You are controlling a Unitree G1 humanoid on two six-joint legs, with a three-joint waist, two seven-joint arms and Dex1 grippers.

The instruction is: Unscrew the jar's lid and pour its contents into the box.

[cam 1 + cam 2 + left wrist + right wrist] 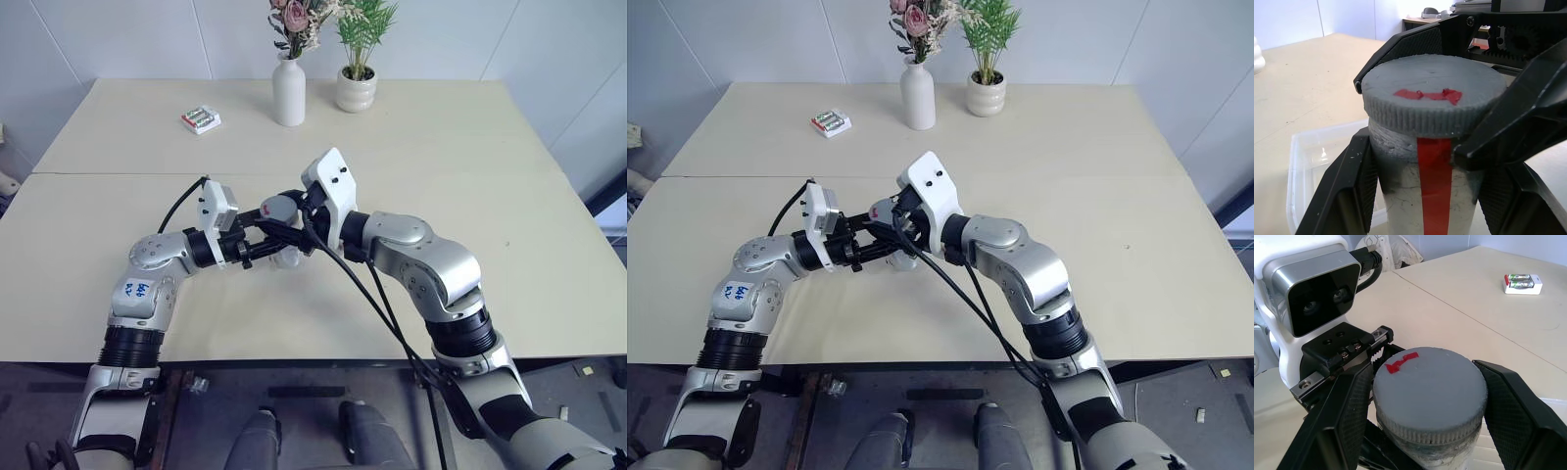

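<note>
The grey jar, with a red stripe down its side, is held above the table at mid-table. My left gripper is shut on the jar's body, a finger on each side. The round grey lid, with a small red mark on top, sits on the jar. My right gripper comes from the other side and is shut on the lid's ribbed rim. The clear plastic box lies on the table just under the jar. The contents are hidden inside the jar.
At the table's far edge stand a tall white vase with flowers and a round white plant pot. A small white battery pack lies at the far left. A seam crosses the table.
</note>
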